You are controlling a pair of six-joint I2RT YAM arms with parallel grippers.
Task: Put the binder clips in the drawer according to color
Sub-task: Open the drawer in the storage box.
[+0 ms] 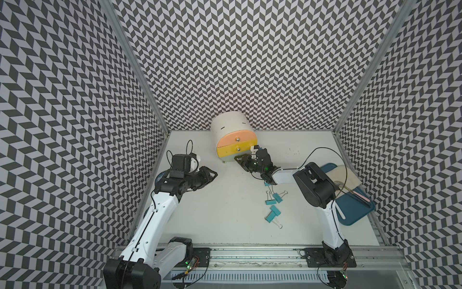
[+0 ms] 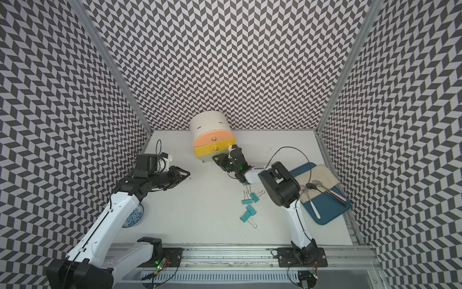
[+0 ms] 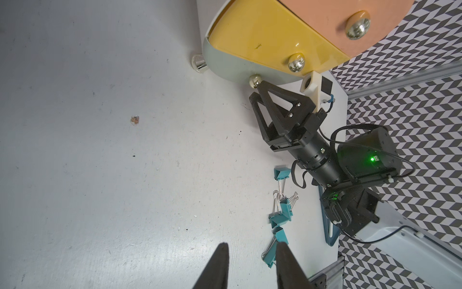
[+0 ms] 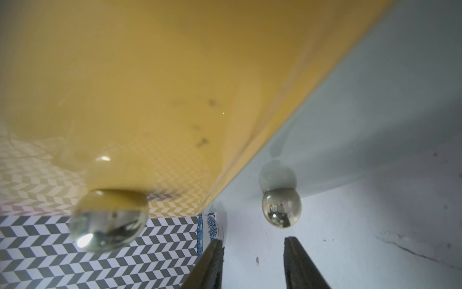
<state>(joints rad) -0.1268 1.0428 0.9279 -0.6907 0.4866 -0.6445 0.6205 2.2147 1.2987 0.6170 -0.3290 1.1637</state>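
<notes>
Left of the drawer (image 1: 233, 143) and in front of it, the left gripper (image 1: 214, 175) has jaws partly open, empty. The right gripper (image 1: 236, 158), also parted and empty, stands just before the drawer's lowest knob (image 4: 281, 209). Teal binder clips (image 1: 277, 197) lie on the table (image 1: 225, 212), right of the drawer and in front of it.

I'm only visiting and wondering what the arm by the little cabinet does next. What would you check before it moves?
1. Right gripper jaws apart: ok.
2. Knob of the pale grey drawer lined up with the gap: ok; it sits just ahead of the fingertips, not between them.
3. Pale grey drawer open for clips: not ok, it is shut.
4. Teal binder clips ready to pick: ok, lying loose on the table beside the right arm.
5. Left gripper out of the way: ok, empty and apart from the cabinet.
6. Grey is the right drawer for teal: cannot tell.
</notes>
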